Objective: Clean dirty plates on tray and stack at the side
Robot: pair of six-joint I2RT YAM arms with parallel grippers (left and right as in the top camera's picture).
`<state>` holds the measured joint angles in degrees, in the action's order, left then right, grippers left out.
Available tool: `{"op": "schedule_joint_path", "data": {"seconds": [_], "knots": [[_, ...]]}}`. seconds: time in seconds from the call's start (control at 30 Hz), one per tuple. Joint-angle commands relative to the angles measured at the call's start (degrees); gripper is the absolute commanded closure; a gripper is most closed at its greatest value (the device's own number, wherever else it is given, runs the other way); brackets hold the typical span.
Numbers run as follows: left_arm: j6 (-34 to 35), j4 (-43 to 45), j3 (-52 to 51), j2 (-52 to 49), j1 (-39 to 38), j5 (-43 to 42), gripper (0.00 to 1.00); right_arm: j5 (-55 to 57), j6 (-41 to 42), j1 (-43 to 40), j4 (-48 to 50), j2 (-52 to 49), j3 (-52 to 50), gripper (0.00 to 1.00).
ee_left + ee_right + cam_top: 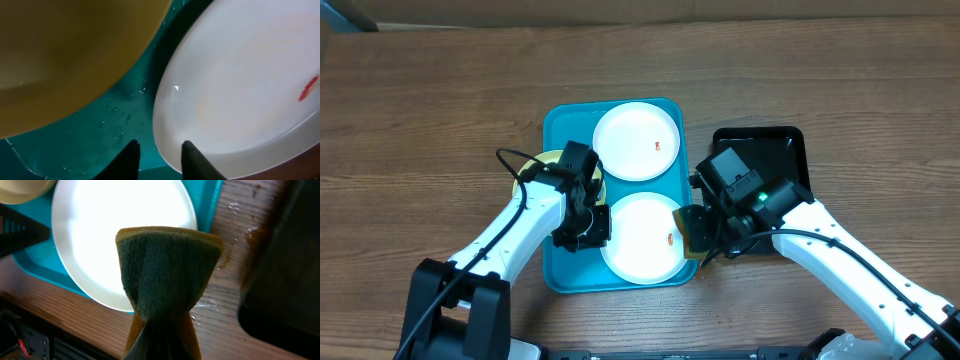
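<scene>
The turquoise tray (556, 130) holds two white plates. The far plate (636, 142) has a small orange-red smear. The near plate (640, 240) has a smear at its right rim. The pale yellow-green plate (542, 160) lies at the tray's left edge, mostly under my left arm. My left gripper (588, 232) is open, its fingers (160, 155) either side of the near plate's left rim (240, 90), with the yellow-green plate (65, 60) close by. My right gripper (705, 240) is shut on a green-and-yellow sponge (167, 270) held at the near plate's right edge (110, 230).
A glossy black tray (770, 150) stands right of the turquoise tray, under my right arm; it also shows in the right wrist view (285, 280). Water drops lie on the turquoise tray floor (100, 145). Bare wooden table (420, 100) surrounds both trays.
</scene>
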<state>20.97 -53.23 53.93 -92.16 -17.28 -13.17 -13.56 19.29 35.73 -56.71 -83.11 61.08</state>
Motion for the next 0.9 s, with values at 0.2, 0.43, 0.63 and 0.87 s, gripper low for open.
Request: {"op": "schedule_joint_path", "data": {"seconds": [0.2, 0.43, 0.63, 0.87], "knots": [[0.7, 8.4, -6.4, 0.1, 0.0, 0.0, 0.64, -0.5, 0.0, 1.3, 2.4, -2.7, -0.8, 0.96], [0.7, 11.1, -7.7, 0.1, 0.0, 0.1, 0.96, -2.0, -1.7, 2.5, 5.2, -3.8, -1.0, 0.96], [1.0, 11.1, -7.7, 0.1, 0.0, 0.0, 0.96, -4.6, 1.8, 6.0, 9.0, -7.6, -1.0, 0.96], [5.7, 12.2, -7.7, 0.1, 0.0, 0.1, 0.96, -5.3, 11.7, 6.7, 12.2, -11.0, -1.0, 0.96]]}}
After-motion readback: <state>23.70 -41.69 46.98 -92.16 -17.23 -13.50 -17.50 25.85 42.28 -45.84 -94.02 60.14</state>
